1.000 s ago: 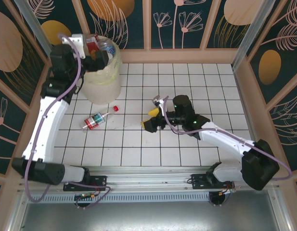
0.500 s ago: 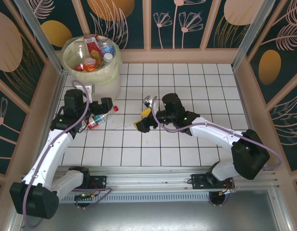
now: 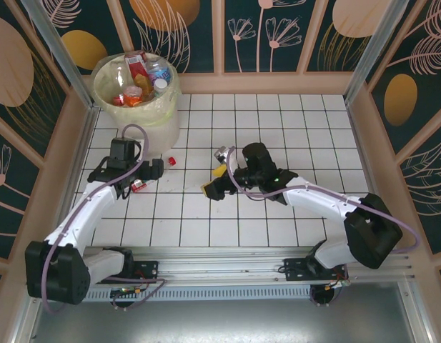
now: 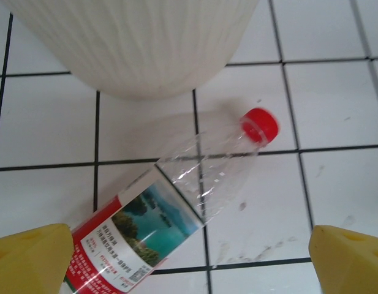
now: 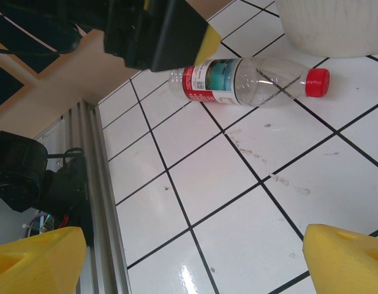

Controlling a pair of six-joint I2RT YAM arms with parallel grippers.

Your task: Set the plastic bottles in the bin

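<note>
One clear plastic bottle (image 4: 176, 202) with a red cap (image 4: 260, 124) and a red and blue label lies on the white tiles just in front of the bin (image 3: 138, 107). My left gripper (image 3: 132, 175) hangs open right over this bottle (image 3: 139, 186), its yellow fingertips (image 4: 29, 257) wide on either side of the label end and not touching it. The bin (image 4: 133, 43) holds several bottles (image 3: 141, 75). My right gripper (image 3: 211, 180) stands open and empty over bare tiles to the right, looking toward the same bottle (image 5: 238, 79).
The bin's ribbed wall (image 5: 336, 24) stands close behind the bottle's cap. An aluminium rail (image 5: 97, 184) runs along the tiled floor's near edge. Wooden walls (image 3: 77, 136) enclose the floor on the left, back and right.
My left arm came down from over the bin to the bottle on the floor and now straddles it. The right gripper shifted slightly left, still open and empty.
</note>
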